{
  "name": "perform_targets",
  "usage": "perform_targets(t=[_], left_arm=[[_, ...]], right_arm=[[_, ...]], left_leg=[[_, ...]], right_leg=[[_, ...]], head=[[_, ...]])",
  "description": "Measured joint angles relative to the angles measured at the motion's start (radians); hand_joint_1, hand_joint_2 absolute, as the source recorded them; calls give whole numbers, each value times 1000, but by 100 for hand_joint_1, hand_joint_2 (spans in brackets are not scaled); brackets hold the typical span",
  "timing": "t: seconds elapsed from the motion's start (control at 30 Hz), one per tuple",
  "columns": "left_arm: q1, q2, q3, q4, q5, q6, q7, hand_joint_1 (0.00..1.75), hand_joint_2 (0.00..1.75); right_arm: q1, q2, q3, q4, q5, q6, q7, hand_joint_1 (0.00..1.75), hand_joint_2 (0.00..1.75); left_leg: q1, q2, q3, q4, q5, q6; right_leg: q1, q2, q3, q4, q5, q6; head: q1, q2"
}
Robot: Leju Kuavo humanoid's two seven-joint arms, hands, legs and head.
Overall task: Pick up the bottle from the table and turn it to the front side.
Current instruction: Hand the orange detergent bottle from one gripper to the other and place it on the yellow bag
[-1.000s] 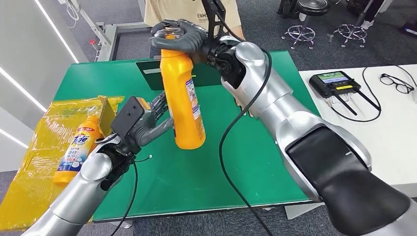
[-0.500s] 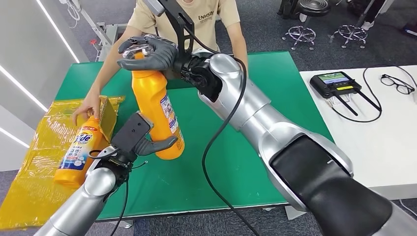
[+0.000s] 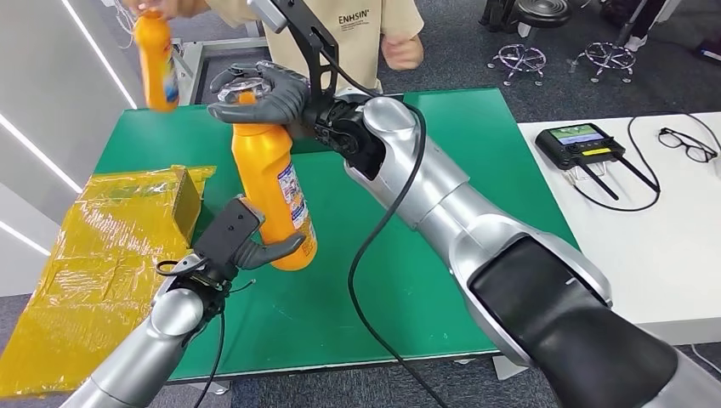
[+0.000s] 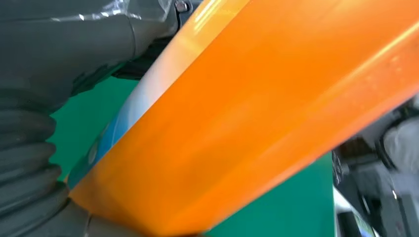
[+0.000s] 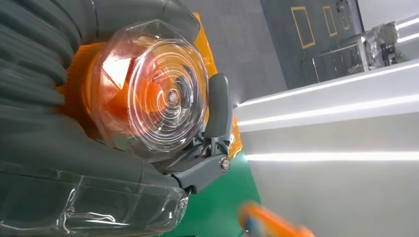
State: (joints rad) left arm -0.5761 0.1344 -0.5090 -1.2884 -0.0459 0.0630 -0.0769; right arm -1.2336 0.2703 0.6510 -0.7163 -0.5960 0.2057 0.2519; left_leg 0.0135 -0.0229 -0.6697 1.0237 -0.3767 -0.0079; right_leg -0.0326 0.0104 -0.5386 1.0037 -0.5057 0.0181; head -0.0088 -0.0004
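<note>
An orange bottle (image 3: 270,191) with a clear cap (image 5: 150,96) hangs tilted above the green table (image 3: 476,170), its label turned toward the right. My right hand (image 3: 259,89) grips it from above around the cap and neck. My left hand (image 3: 246,245) holds the bottle's lower end, the thumb (image 3: 276,248) across the front and the fingers hidden behind. In the left wrist view the bottle's orange side (image 4: 257,113) lies close against my left hand (image 4: 44,74). The right wrist view has my right hand (image 5: 74,163) wrapped around the cap.
A person behind the table holds a second orange bottle (image 3: 156,55) high at the back left. A yellow wrapped box (image 3: 102,246) lies at the table's left edge. A white table (image 3: 646,221) to the right carries a controller (image 3: 578,143) and glasses (image 3: 687,144).
My right hand carried the bottle leftward to my left hand, which closed on its lower end. The person lifted the second bottle off the yellow box and up.
</note>
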Motion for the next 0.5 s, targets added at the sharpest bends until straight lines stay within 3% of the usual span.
perform_targets(t=[0.07, 0.1, 0.2, 0.23, 0.37, 0.5], left_arm=[[9, 12, 4, -12, 90, -67, -6, 175, 175], [17, 21, 9, -25, 147, -108, -8, 175, 175], [71, 67, 43, -94, 314, -204, -15, 175, 175], [93, 88, 61, -119, 334, -210, -16, 175, 175], [154, 187, 157, -153, 284, -189, 7, 175, 175], [126, 302, 276, -77, 210, -222, 19, 175, 175]], right_arm=[[2, -11, -2, -5, 6, 0, -2, 175, 175], [4, -17, -3, -8, 9, 0, -3, 154, 175], [8, -53, -7, -26, 27, -4, -13, 24, 44], [10, -73, -8, -36, 34, -3, -21, 0, 0], [7, -195, -41, -97, 61, 22, -59, 0, 0], [22, -352, -94, -188, 90, 44, -84, 0, 0]], left_leg=[[0, 0, 0, 0, 0, 0], [0, 0, 0, 0, 0, 0], [0, 1, 0, 0, 0, 0], [0, 1, 0, 0, 0, 0], [2, -4, 0, 0, 1, -1], [3, -3, 0, 0, 1, -1]], right_leg=[[0, 0, 0, 0, 0, 0], [0, 1, 0, 0, 0, 0], [0, 1, 0, 0, 0, 0], [0, 1, -1, 0, 0, 0], [0, -5, -1, 0, -1, -1], [0, -3, -1, 0, 0, -1]], head=[[0, 0], [0, 0], [0, 0], [0, 0], [0, 0], [0, 0]])
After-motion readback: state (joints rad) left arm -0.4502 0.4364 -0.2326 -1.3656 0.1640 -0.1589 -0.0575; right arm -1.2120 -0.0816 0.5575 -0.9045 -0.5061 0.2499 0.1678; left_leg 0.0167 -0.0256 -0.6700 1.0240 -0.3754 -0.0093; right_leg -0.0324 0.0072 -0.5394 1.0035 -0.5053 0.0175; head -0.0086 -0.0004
